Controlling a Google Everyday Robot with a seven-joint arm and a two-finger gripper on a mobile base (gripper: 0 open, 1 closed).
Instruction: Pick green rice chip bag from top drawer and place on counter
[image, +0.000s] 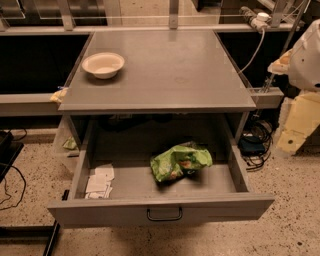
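Observation:
The green rice chip bag (181, 161) lies crumpled on the floor of the open top drawer (160, 210), right of its middle. The drawer is pulled fully out below the counter (165, 70), with its black loop handle at the front centre. My arm comes in at the right edge, beside the counter's right side. My gripper (281, 63) is there, well above and to the right of the bag, and holds nothing that I can see.
A white bowl (103, 64) stands on the counter's back left. White paper packets (99, 182) lie in the drawer's front left corner. Cables and a dark box (254, 146) lie on the floor at the right. A grey rail (30, 102) runs at the left.

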